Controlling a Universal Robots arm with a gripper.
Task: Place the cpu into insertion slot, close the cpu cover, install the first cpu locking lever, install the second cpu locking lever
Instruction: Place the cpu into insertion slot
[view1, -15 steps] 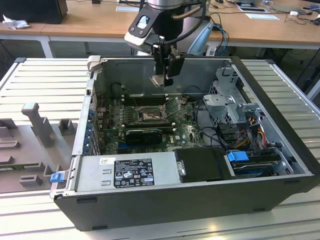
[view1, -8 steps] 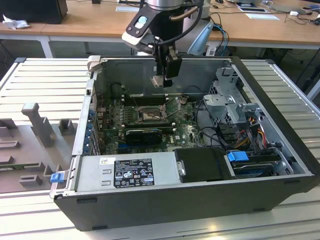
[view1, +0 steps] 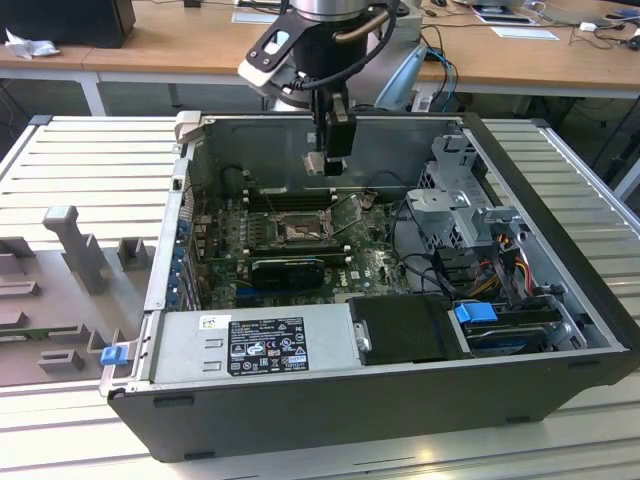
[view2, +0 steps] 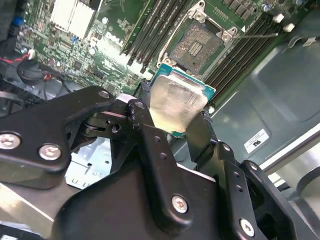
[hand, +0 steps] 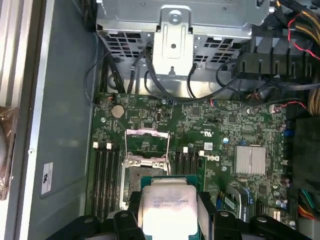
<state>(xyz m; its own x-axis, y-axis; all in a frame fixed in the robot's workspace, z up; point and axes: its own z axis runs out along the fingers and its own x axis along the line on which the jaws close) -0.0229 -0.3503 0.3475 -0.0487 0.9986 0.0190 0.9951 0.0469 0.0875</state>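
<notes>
Grip: jaws clamp cpu (view2: 177, 102); near bare socket (view2: 196, 45); cpu cover (hand: 148, 141) raised

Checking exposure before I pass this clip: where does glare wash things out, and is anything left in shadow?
Second wrist view: the held chip glares pale on top, the heatsink burns white. First wrist view: the chip is washed out too. Exterior view: the motherboard lies in the shade of the case.

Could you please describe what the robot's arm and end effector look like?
The arm has a silver-grey metal wrist section with black housings, a white-and-black module with a blue spot, and a brownish cable looping beside it. The end effector is matte black, with angular linked fingers joined by silver screws.
</notes>
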